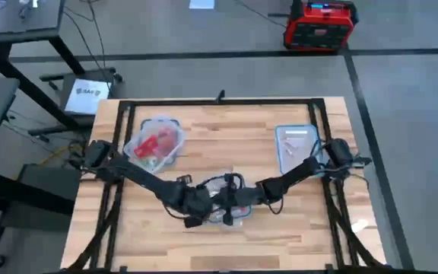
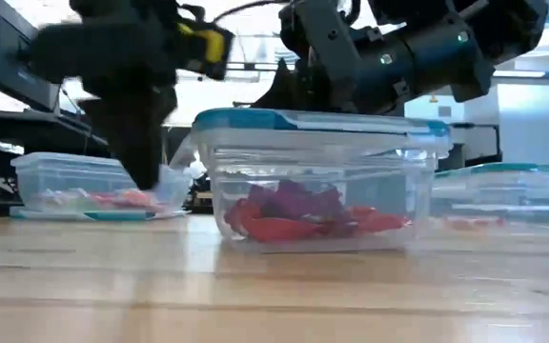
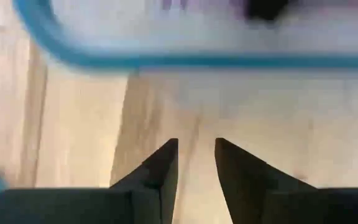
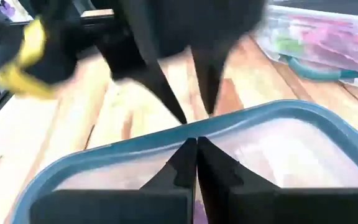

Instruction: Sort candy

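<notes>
Both arms are bunched at the near-centre tub (image 1: 226, 204), a clear container with a bluish rim on the table (image 1: 226, 137).

Left gripper (image 3: 196, 152): fingers slightly apart with nothing between them, tips down at the wood just outside the tub's left wall. In the low view it hangs beside the tub, not in it.

Right gripper (image 4: 196, 149): fingers pressed together, no candy visibly held, tips over the tub's rim. From the right wrist view the left fingers point down just across the rim, nearly tip to tip with it.

Candy: red and purple pieces (image 2: 303, 217) piled on the centre tub's floor. More mixed pieces, red and pink among them, sit in the far-left tub (image 1: 157, 143). The far-right tub (image 1: 295, 144) holds next to nothing that I can make out.

Risks as I see them:
- The two grippers are very close over one rim. Any inward move by either could knock the fingers together.
- The left tips sit a little way off the tub wall. A sideways sweep would shove or tip the light tub and spill the pile.
- The right gripper is closed. Going down like that would only poke the pile, so it needs to spread first.
- The wrappers look slick and heaped, so a pinch may grab two pieces or slip off.
</notes>
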Robot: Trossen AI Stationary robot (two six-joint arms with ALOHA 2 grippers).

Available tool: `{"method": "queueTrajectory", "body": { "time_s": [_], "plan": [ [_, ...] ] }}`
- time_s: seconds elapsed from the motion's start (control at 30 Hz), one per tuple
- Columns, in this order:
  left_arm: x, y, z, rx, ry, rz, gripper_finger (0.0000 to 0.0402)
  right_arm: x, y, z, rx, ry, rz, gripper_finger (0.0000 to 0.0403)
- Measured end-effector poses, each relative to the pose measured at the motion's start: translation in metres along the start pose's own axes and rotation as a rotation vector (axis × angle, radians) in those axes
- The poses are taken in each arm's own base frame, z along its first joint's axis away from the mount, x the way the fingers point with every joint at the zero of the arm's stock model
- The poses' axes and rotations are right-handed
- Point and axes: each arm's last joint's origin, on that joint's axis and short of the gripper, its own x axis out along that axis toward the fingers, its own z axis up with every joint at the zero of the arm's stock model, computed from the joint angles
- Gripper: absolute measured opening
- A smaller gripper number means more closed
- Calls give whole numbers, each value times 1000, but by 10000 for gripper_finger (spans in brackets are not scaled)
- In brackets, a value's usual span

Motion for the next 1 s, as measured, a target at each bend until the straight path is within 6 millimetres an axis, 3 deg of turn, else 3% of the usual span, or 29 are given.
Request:
{"method": "queueTrajectory", "body": {
  "time_s": [0.17, 0.3, 0.53, 1.0],
  "plan": [
    [-26, -7, -16, -27, -102, 99, 93, 0, 0, 0, -1, -1, -5, 0],
    [-32, -15, -23, -28, -144, 100, 93, 0, 0, 0, -4, -2, -10, 0],
    [-12, -28, -23, -55, -298, -30, 93, 0, 0, -1, -5, -2, -13, 0],
    [2, -11, 1, 19, -341, -36, 93, 0, -2, -1, -3, 1, -18, 0]
  ]
}}
